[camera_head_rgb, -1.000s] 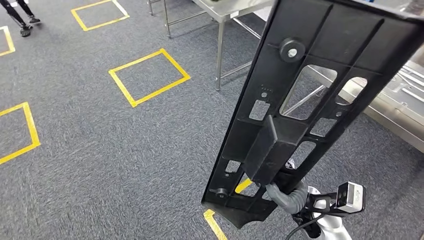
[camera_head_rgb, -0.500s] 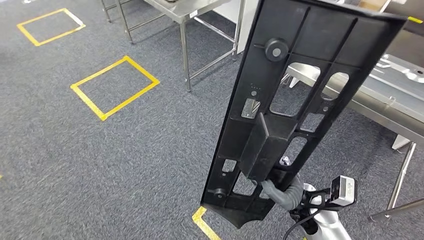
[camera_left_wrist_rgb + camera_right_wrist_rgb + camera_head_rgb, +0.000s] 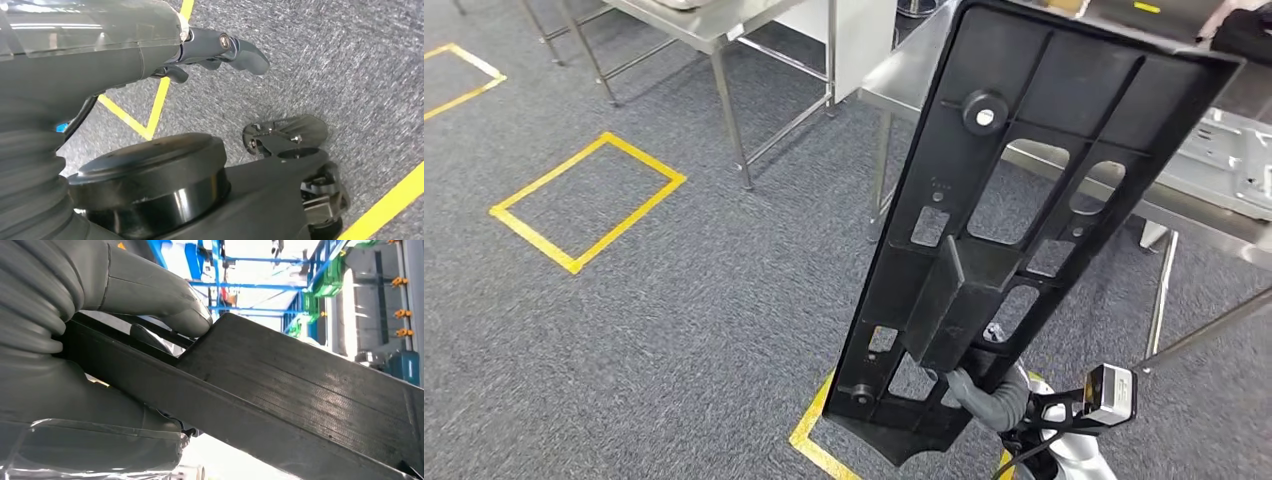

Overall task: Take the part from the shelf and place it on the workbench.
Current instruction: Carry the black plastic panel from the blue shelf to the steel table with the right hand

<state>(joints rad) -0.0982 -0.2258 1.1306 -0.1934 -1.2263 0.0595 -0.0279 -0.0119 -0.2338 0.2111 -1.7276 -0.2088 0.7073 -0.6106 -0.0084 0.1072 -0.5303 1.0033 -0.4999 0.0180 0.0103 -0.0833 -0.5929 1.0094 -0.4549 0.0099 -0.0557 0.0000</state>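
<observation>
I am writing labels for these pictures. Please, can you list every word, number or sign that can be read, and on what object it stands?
No text is readable in these pictures.
Black part, held by the right hand: a row of tiny raised marks near a small hole, too small to read.
Wrist camera: faint marking on its face, too blurred to read.
Floor: yellow tape squares, no writing.

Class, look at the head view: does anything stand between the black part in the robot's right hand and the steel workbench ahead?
Nothing visible does. The right hand holds the part upright, and the workbench lies just behind its top end.
</observation>
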